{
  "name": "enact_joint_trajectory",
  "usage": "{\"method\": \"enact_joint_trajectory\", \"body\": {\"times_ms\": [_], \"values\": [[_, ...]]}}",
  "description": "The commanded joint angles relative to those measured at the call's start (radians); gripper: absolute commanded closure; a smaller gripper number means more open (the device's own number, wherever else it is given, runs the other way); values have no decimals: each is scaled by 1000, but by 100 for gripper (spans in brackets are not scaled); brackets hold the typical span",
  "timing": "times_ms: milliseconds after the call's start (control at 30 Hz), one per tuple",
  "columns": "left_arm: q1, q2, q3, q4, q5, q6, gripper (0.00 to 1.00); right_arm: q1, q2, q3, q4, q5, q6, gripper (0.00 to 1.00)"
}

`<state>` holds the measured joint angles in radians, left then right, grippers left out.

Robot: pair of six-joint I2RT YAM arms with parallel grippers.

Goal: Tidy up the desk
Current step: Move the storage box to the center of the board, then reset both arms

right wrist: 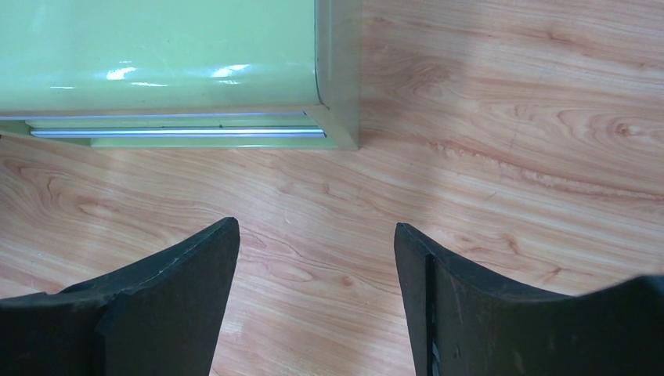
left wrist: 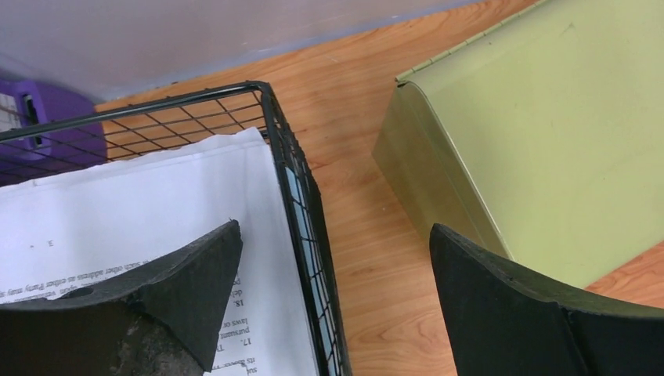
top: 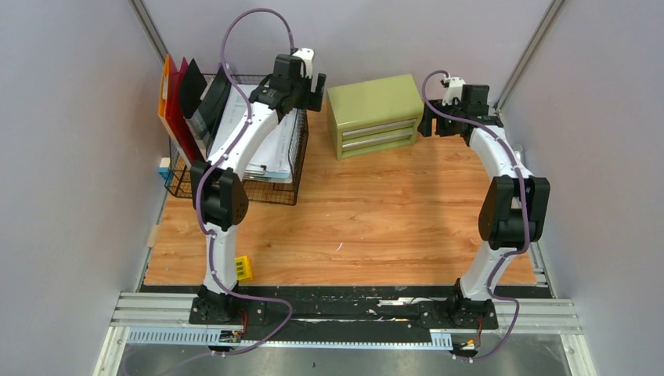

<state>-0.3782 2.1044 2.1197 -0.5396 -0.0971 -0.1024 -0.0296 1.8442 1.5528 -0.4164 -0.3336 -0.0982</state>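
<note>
Both tools gape empty: left tool over the basket rim, papers filed below; right tool over bare table near the cabinet. The yellow block lies far from the left tool, near the desk's front-left edge.

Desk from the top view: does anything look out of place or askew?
A small yellow item lies alone near the desk's front-left edge, far from the wire basket and green cabinet at the back. The cabinet also sits slightly turned against the desk's planks. Nothing looks spilled or damaged.
</note>
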Motion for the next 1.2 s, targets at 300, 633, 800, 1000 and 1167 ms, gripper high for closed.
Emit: {"method": "enact_joint_trajectory", "body": {"times_ms": [300,633,800,1000,1167], "values": [[6,-441,-283,89,-1,152,0,-99,-234,-122,30,-40,-3,0],[107,-834,-731,185,-106,214,0,-159,-464,-236,30,-94,22,0],[139,-1004,-897,220,-125,254,0,-160,-586,-321,30,-106,22,0],[143,-1139,-971,187,-162,316,0,-160,-731,-456,28,-170,44,0],[144,-1274,-1041,141,-154,325,0,-160,-867,-602,10,-246,-28,0]]}}
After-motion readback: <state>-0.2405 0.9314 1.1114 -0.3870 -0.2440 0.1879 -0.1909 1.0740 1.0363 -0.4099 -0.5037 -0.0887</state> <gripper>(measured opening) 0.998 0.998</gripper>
